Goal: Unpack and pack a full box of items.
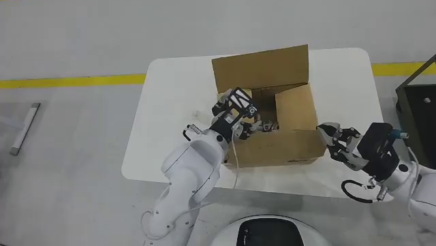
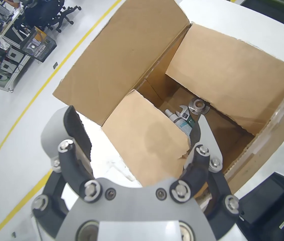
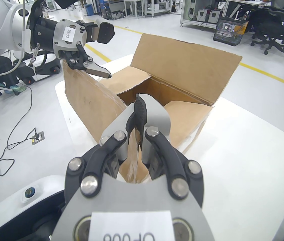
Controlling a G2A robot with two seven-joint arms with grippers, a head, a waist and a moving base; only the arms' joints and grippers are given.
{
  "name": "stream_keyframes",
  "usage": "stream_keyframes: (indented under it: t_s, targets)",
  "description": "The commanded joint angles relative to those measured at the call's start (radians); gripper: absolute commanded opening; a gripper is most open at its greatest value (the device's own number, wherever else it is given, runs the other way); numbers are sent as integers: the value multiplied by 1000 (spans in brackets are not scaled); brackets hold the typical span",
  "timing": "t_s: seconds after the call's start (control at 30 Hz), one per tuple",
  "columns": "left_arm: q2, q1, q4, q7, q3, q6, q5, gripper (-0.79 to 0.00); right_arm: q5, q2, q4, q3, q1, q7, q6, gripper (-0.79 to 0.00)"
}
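Between left jaws (spread): box flap (image 2: 152, 136).

Left arm (image 1: 194, 167), beside the box (image 1: 262, 69): white shell, grey cable (image 3: 24, 8), black wrist. Left gripper (image 3: 106, 53): grey plate, silver screws, black links, white label. Right gripper (image 3: 142, 101), at the box corner: alike; its black block (image 1: 377, 144) is probably a camera.

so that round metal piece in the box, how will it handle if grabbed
Probably heavy for its size: the round metal piece looks thick and solid. Likely slippery, being bare and shiny. Seemingly lying flat, it shouldn't roll.
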Motion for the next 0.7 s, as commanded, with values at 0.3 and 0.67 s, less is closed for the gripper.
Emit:
stream_keyframes:
  t_s: [0.3,0.67]
  targets:
    - [10,15,-31,-26,4,-53,-11,0,70,4,0,4,-30,-51,35,-711]
    - [16,3,-45,-60,7,-92,-58,0,271,11,32,33,-29,-17,56,-437]
